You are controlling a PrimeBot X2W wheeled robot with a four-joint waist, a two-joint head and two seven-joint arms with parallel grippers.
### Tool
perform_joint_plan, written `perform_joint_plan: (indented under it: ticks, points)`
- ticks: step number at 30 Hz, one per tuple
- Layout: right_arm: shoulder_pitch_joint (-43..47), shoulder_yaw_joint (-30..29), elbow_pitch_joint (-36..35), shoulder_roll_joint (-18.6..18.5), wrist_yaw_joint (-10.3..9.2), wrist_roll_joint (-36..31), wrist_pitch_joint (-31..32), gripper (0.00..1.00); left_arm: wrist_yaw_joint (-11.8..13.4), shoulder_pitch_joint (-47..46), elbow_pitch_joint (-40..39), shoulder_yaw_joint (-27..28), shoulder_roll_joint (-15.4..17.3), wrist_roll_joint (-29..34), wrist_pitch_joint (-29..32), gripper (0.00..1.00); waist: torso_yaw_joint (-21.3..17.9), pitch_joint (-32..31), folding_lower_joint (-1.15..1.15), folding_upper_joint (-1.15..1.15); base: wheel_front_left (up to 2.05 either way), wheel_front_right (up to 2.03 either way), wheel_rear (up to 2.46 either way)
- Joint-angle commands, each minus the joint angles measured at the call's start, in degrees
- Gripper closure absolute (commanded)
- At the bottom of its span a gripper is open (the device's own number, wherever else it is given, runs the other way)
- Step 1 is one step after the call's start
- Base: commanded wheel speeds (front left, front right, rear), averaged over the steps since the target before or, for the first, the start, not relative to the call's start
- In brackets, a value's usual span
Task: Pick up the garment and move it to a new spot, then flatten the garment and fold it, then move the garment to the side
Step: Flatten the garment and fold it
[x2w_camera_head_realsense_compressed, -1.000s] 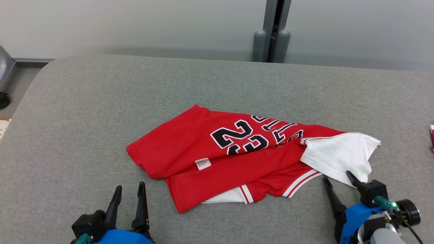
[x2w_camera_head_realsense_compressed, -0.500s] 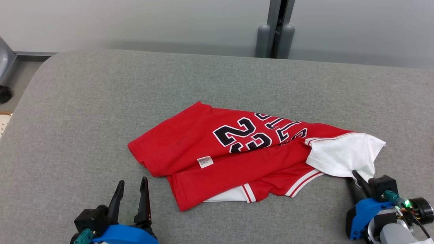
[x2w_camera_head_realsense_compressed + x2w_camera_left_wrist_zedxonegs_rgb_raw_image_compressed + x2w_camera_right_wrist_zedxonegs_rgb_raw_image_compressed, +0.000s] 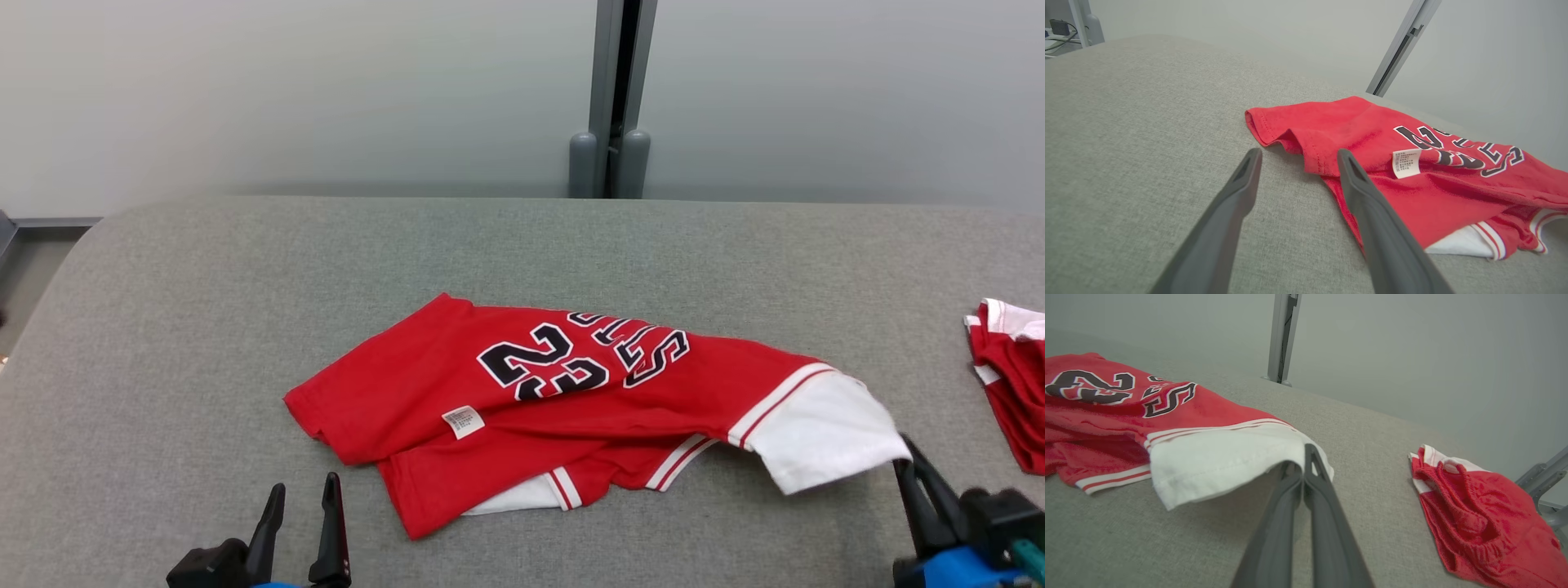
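The garment (image 3: 555, 392) is a red jersey with a black "23" and white sleeves, lying crumpled at the middle of the grey padded table (image 3: 204, 310). My right gripper (image 3: 902, 465) is shut on the edge of the white sleeve (image 3: 1220, 457) at the jersey's right end, and that sleeve hangs slightly raised off the table. In the right wrist view its fingers (image 3: 1314, 486) are pressed together with the sleeve hem pinched at their tips. My left gripper (image 3: 302, 498) stands open just short of the jersey's near-left corner (image 3: 1290, 139), touching nothing.
A second red and white garment (image 3: 1012, 376) lies bunched at the table's right edge, also seen in the right wrist view (image 3: 1474, 514). A grey post (image 3: 608, 98) runs up the pale wall behind the table. Bare grey padding surrounds the jersey.
My right gripper has shut on the white sleeve and drawn it out to the right and up. The head camera has shifted, bringing the second garment into view. The left gripper stays open.
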Motion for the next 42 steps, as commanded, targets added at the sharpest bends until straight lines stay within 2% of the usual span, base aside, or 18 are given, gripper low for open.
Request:
perform_joint_plan:
  ticks: [1,4,5,6,7,15,21,32,38,42]
  points:
    - [4.13,0.45,-1.44,-0.67,-0.02,1.02,0.01,1.0,-0.09,0.86,0.04,0.04,0.01,-0.29,-0.15,0.0,-1.16,-1.23,0.0,0.0,0.0,0.0,0.0]
    - [7.48,0.8,-0.74,-0.74,-0.02,2.76,0.0,1.0,-0.09,0.95,0.19,0.08,0.0,-0.54,-0.15,0.0,-1.9,-1.3,0.0,0.0,0.0,0.0,0.0]
    - [8.43,0.79,0.83,-0.49,-0.02,3.2,0.11,0.82,-0.09,0.95,0.41,-0.18,0.0,-0.45,-0.15,0.0,-2.07,-1.22,0.0,0.0,0.0,0.0,0.0]
    - [8.67,0.79,2.11,-0.14,-0.02,3.51,0.25,0.44,-0.09,0.9,0.48,-0.26,0.01,-0.33,-0.15,0.0,-2.22,-1.11,0.0,0.0,0.0,0.0,0.0]
    - [8.3,0.9,2.74,0.3,-0.02,3.97,0.12,0.0,-0.09,0.78,0.57,-0.28,-0.01,-0.19,-0.14,0.0,-2.35,-0.96,0.0,0.0,0.0,0.0,0.0]
    - [4.23,2.62,2.71,2.83,-0.02,4.28,-0.08,0.0,-0.09,-1.18,0.97,-1.83,-0.03,-0.2,-0.15,0.0,-3.0,0.64,0.0,0.0,0.0,0.0,0.0]
    - [1.5,4.42,1.19,4.5,-0.02,3.89,-0.1,0.0,-0.09,-5.45,4.13,-6.8,0.04,-2.43,-0.14,0.0,-2.99,3.17,0.0,0.0,0.0,0.0,0.0]
    - [-0.93,5.59,0.62,4.65,-0.02,3.71,-0.12,0.0,-0.1,-13.31,13.26,-12.94,2.06,-7.75,-0.14,0.0,-3.76,6.22,0.0,0.0,0.0,0.0,0.0]
    - [-0.98,5.54,1.2,5.41,-0.02,3.57,-0.12,0.0,-0.09,-12.91,14.14,-15.88,3.18,-9.97,-0.14,0.0,-4.19,6.08,0.0,0.0,0.0,0.0,0.0]
    - [-0.63,5.38,1.36,5.74,-0.02,3.48,-0.12,0.0,-0.09,-11.98,15.35,-15.84,3.21,-10.4,-0.12,0.0,-4.17,5.75,0.0,0.0,0.0,0.0,0.0]
